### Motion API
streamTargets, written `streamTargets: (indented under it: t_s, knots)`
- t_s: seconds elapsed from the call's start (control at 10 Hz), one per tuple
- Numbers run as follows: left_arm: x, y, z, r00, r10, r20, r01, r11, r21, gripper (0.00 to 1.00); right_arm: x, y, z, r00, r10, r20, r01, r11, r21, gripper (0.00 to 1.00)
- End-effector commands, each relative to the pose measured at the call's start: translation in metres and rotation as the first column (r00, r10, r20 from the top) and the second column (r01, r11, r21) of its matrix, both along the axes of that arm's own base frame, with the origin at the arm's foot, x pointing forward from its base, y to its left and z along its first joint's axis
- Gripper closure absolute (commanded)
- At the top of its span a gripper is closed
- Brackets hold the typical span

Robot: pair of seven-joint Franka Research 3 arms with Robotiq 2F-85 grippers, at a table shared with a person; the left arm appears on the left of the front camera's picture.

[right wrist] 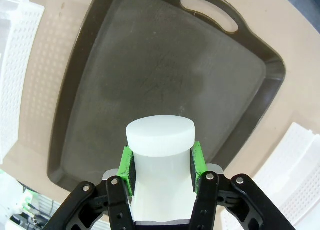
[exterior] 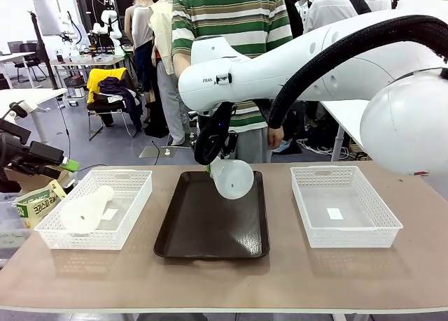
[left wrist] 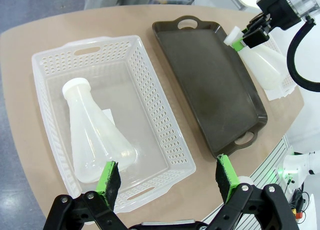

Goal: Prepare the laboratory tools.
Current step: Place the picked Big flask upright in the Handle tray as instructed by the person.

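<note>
— Tan table on my front feed, and a person in a striped shirt stands at its far side. What's the biggest thing on it?

— That's the dark brown tray, dead centre, with a handle slot at each end. The left basket, white mesh, sits just beside it on one side. The right basket sits a little further off on the other.

— And the flasks, where are they?

— The first flask lies on its side in the left basket, base towards me and neck pointing across the table. The second flask is tilted over the tray's far end, neck uppermost. I can't tell from here whether its base touches the tray.

— What's got hold of it?

— My right pincer, reaching in over the middle. On the wrist feed both green pads are clamped against the neck, one on each side.

— And your left?

— My left pincer is spread wide with nothing between the pads. It hovers high up by the outer side of the left basket.
</note>
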State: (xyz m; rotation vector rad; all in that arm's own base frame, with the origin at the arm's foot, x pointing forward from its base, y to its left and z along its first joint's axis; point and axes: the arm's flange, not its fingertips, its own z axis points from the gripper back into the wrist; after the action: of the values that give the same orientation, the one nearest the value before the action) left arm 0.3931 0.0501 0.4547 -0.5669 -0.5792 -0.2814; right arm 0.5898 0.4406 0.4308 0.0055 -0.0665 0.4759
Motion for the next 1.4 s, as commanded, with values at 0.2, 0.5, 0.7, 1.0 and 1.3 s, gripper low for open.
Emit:
streamTargets:
  t_s: [0.2,0.5,0.7,1.0,1.3]
  knots:
    - [0.0008,0.0028,-0.0028,1.000,-0.017,0.018,0.018,1.000,-0.019,0.00,-0.0003,0.0006,0.0001,1.000,0.000,0.003,0.000,1.000,0.002,1.00]
    - [0.0008,0.0028,-0.0028,1.000,-0.017,0.018,0.018,1.000,-0.019,0.00,-0.0003,0.0006,0.0001,1.000,0.000,0.003,0.000,1.000,0.002,1.00]
    - [0.0008,0.0028,-0.0028,1.000,-0.017,0.018,0.018,1.000,-0.019,0.00,-0.0003,0.0006,0.0001,1.000,0.000,0.003,0.000,1.000,0.002,1.00]
    - [0.0008,0.0028,-0.0028,1.000,-0.017,0.018,0.018,1.000,-0.019,0.00,-0.0003,0.0006,0.0001,1.000,0.000,0.003,0.000,1.000,0.002,1.00]
    - [0.0008,0.0028,-0.0028,1.000,-0.017,0.018,0.018,1.000,-0.019,0.00,-0.0003,0.0006,0.0001,1.000,0.000,0.003,0.000,1.000,0.002,1.00]
